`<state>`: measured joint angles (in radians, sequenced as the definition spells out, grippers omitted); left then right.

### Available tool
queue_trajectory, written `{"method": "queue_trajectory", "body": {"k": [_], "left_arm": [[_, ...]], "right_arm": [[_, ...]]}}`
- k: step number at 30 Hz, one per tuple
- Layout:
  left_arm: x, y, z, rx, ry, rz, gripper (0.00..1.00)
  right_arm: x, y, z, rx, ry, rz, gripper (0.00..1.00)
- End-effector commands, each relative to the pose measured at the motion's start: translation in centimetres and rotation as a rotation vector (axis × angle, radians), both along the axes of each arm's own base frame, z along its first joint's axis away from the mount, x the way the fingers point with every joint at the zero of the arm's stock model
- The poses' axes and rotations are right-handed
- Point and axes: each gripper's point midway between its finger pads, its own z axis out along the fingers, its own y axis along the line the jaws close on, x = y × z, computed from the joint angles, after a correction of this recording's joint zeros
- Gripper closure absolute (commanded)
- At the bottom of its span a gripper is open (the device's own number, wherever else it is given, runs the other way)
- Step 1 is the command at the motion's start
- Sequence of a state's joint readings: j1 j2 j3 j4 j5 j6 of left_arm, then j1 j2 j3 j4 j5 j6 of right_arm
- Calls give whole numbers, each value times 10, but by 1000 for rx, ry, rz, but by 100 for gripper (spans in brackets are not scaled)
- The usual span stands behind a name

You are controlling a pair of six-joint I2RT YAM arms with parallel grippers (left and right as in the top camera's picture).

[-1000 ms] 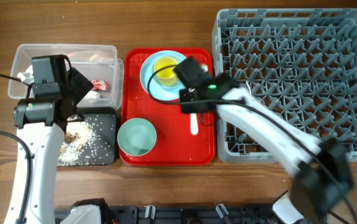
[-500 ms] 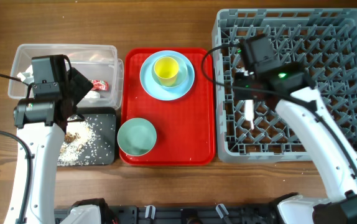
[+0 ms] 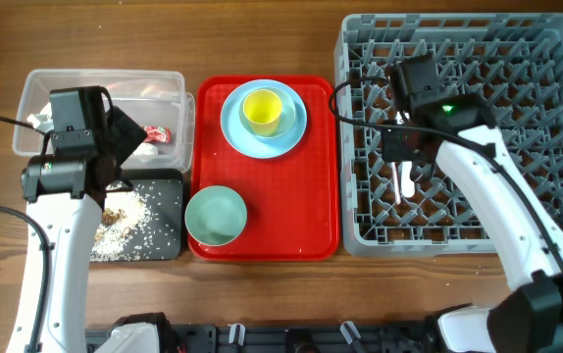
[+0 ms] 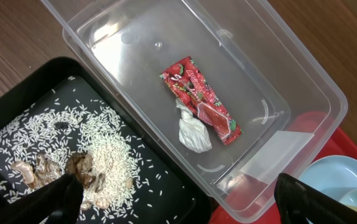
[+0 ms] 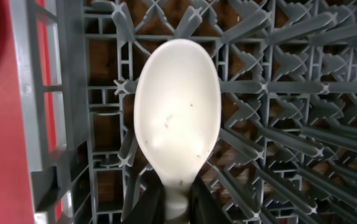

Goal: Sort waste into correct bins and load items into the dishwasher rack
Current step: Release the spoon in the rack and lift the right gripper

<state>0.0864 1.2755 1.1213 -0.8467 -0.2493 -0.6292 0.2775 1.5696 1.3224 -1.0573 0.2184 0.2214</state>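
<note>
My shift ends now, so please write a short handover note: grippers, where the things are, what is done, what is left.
Left gripper: open, holding nothing, above the tub and black tray.
Right gripper: shut on the spoon, over the rack's left part.
Done: wrapper and tissue in the tub; rice in the black tray.
Left: put the spoon in the rack, then load the plate, the cup on it, and the bowl, all on the red tray. Fork: not in view.
</note>
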Motion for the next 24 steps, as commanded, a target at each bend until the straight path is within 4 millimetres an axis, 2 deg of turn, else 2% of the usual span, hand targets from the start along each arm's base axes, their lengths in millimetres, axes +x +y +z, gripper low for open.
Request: {"method": "queue_trajectory", "body": {"k": [1, 13, 19, 24], "left_arm": [[1, 3, 8, 15, -16, -5, 0], [1, 3, 8, 15, -16, -5, 0], [1, 3, 8, 15, -16, -5, 0], [1, 3, 8, 15, -16, -5, 0]], "right_arm": [[0, -2, -13, -20, 37, 5, 95], [1, 2, -26, -13, 72, 9, 94], [3, 2, -26, -12, 69, 10, 78], [5, 3, -26, -9, 61, 10, 75]]}}
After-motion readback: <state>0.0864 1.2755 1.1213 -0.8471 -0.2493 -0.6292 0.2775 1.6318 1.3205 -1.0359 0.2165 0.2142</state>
